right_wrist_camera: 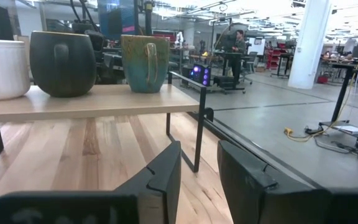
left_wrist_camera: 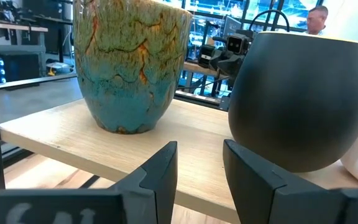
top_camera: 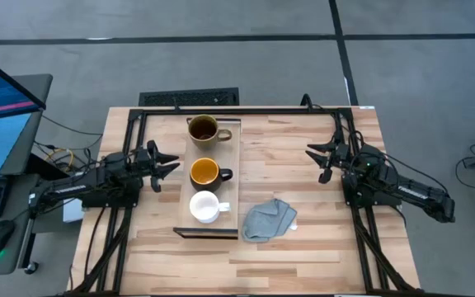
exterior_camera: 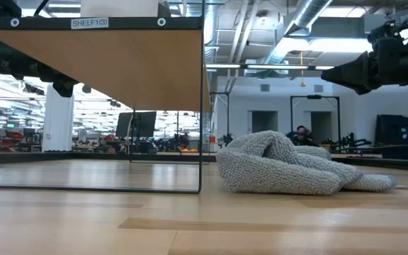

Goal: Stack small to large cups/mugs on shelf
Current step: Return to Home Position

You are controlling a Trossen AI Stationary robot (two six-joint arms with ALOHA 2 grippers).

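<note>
On shelf (exterior_camera: 105, 64) edge, label (exterior_camera: 90, 23) "SHELF1(3)"; left tool (top_camera: 171, 163), right tool (top_camera: 315, 162) both parted (holding nothing).

Bright, even overhead light. Ceiling lights (exterior_camera: 296, 48) glare white in the low view, and the surface (exterior_camera: 190, 227) shines softly. The cloth (top_camera: 269, 219) casts only a faint shadow on it.

Found pale matt wood on the shelf (right_wrist_camera: 73, 102), borne on thin dark metal legs (right_wrist_camera: 199, 130). Recorded glossy mottled glaze on the teal-brown mug (left_wrist_camera: 132, 62), duller satin finish on the black mug (left_wrist_camera: 297, 99), smooth white gloss on the white mug (right_wrist_camera: 2, 68). Noted a coarse, nubbly grey cloth (exterior_camera: 282, 166) and a smooth, faintly sheened wooden tabletop (exterior_camera: 190, 219).
</note>
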